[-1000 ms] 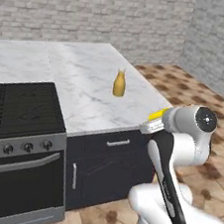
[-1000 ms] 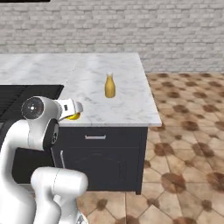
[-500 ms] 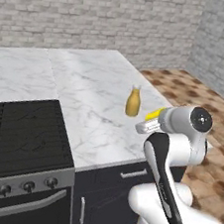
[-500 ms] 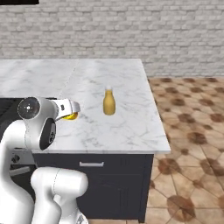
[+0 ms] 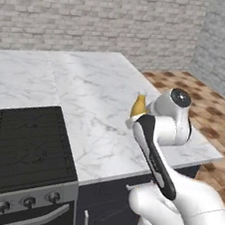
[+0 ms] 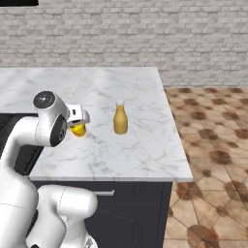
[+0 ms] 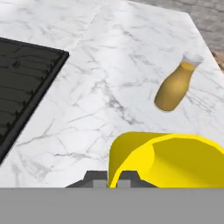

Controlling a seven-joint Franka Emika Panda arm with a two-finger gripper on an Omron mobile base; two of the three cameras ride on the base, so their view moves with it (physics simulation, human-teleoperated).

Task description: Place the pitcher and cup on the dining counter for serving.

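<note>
The mustard-yellow pitcher [image 6: 120,119] stands upright on the white marble dining counter [image 6: 138,155], near its right end. My gripper [image 6: 77,119] hovers over the counter a short way left of the pitcher and is shut on the small yellow cup [image 6: 78,130]. In the hand view the cup [image 7: 170,159] fills the lower right, its rim pinched at my gripper [image 7: 112,178], and the pitcher [image 7: 174,89] lies beyond it on the counter [image 7: 109,65]. From the left base view my arm partly hides the pitcher [image 5: 138,106], which stands on the counter [image 5: 93,99].
A black cooktop [image 5: 22,143] is set into the counter on the left, also seen as the cooktop [image 7: 22,74]. A grey brick wall [image 6: 126,34] runs behind. The counter's right edge drops to a brown tiled floor [image 6: 208,160].
The base has driven closer to the counter, so both base views shifted and the pitcher looks nearer. The cup stays in the shut gripper, now above the marble top.
</note>
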